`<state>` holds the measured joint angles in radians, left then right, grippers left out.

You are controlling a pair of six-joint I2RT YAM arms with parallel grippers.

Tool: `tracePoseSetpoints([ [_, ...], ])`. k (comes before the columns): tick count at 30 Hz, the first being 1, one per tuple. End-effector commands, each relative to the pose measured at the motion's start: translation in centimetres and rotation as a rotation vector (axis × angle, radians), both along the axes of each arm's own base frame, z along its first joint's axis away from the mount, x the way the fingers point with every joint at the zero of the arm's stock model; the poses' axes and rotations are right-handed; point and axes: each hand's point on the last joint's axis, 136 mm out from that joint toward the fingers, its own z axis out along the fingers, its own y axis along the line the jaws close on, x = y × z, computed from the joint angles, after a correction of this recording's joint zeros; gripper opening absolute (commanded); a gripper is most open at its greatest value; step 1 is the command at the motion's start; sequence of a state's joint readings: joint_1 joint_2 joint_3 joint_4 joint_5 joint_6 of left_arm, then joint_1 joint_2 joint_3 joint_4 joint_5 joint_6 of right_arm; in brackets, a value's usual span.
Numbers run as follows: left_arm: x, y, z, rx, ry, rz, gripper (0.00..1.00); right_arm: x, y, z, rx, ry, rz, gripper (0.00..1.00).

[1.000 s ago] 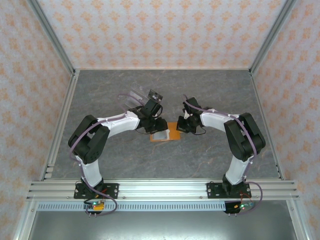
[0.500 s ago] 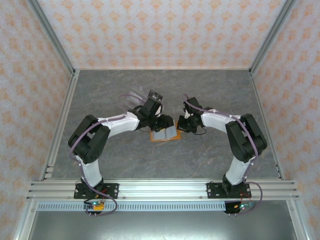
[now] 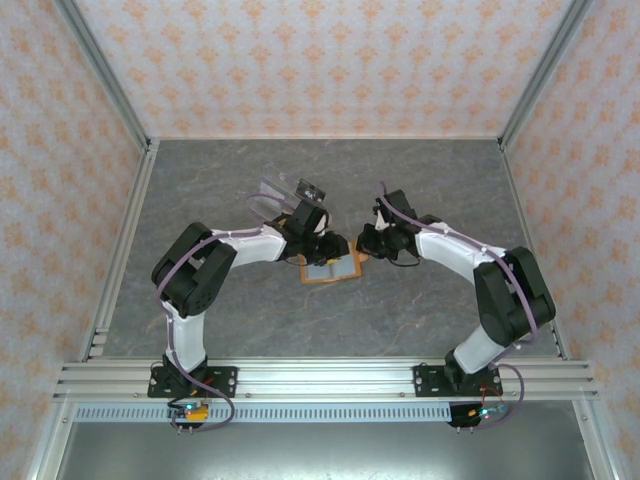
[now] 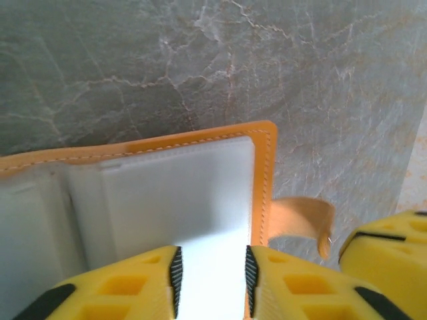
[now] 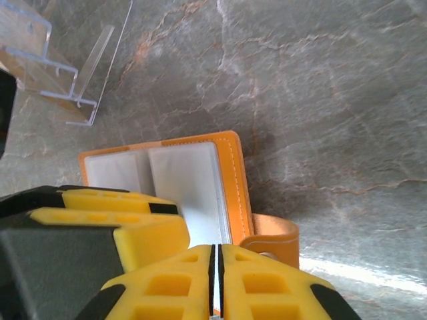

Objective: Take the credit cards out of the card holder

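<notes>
Pulling tip: slide the white card [image 4: 167, 193] straight out while the other arm hovered by the holder.
Holder: the card holder [image 3: 331, 269] lay open in the middle of the top view.
Left gripper [image 4: 212, 280]: fingers a little apart over the card, nothing clearly pinched.
Right gripper [image 5: 217, 280]: fingers pressed together beside the strap [image 5: 277, 237].
Feel: stitched orange rim, smooth pockets, thin flat card.

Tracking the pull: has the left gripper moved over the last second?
Yes: left gripper shifted slightly right, farther from the clear stand, over the card holder.
</notes>
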<state>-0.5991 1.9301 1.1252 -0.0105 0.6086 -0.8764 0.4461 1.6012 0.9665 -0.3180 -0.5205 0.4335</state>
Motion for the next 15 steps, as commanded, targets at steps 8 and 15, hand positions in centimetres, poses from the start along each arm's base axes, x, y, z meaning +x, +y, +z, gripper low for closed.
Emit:
tracePoseSetpoints([
  [8, -0.3, 4.3, 2.0, 0.123, -0.045, 0.076, 0.21, -0.6, 2.4, -2.5, -0.012, 0.086, 0.084, 0.15],
  [15, -1.6, 9.3, 0.8, 0.288, 0.009, 0.169, 0.36, -0.5, 1.3, -4.3, -0.091, 0.114, 0.066, 0.19],
])
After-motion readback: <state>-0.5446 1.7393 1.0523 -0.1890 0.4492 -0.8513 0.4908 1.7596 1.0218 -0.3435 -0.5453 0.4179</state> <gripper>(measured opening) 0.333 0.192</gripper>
